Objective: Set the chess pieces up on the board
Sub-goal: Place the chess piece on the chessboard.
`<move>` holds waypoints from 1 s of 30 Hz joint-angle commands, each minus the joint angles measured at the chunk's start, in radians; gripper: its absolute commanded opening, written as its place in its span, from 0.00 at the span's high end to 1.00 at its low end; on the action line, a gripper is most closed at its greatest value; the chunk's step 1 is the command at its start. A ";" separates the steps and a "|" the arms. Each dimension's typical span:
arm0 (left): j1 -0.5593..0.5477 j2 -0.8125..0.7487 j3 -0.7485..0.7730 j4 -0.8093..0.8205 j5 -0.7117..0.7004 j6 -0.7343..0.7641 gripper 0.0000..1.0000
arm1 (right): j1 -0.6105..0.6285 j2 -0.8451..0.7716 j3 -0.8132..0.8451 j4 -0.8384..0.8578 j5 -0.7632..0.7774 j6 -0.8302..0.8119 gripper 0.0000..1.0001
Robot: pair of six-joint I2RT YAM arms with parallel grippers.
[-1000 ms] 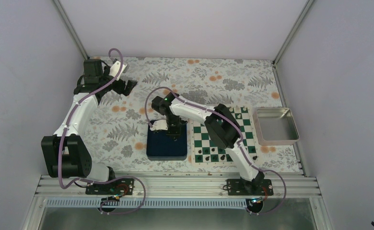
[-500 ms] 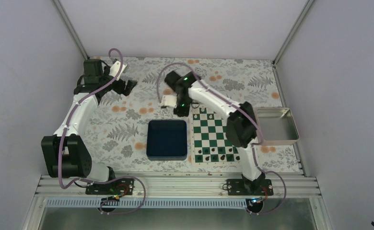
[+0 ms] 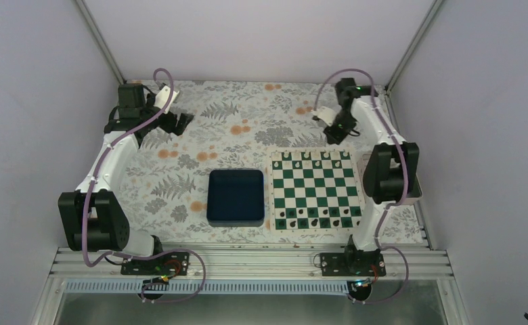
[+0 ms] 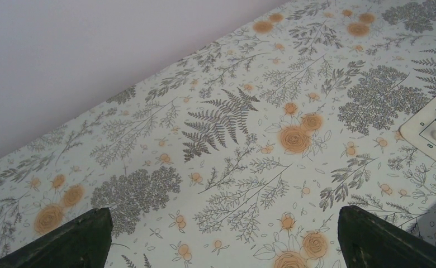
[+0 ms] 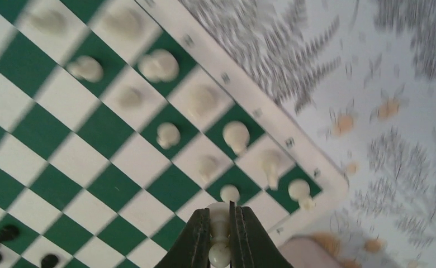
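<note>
A floral-print worktop (image 3: 248, 135) enclosed by pale walls carries a green-and-white chessboard (image 3: 315, 189) at its right. The right tool (image 5: 220, 215) is pressed together on a single white chess piece (image 5: 219, 251), pinching it upright between its fingers and clear of the squares, by the board's far edge toward the right corner. In the blurred wrist view, white pieces (image 5: 235, 135) crowd the two far rows just beyond the held one. Black pieces (image 3: 313, 220) line the near edge. A dark blue tray (image 3: 235, 196) lies just left of the board. The left tool (image 4: 224, 220) hangs at the far left with fingers spread, gripping nothing, well apart from the board.
</note>
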 commanded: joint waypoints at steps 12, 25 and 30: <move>0.006 -0.007 0.009 0.009 0.002 0.006 0.00 | -0.256 -0.007 -0.249 0.177 -0.066 -0.077 0.96; 0.007 -0.007 0.016 0.001 0.008 0.004 0.00 | -0.286 0.029 -0.311 0.230 -0.058 -0.078 0.96; 0.007 -0.007 0.016 0.002 0.009 0.006 0.00 | -0.286 0.047 -0.306 0.226 -0.055 -0.081 0.96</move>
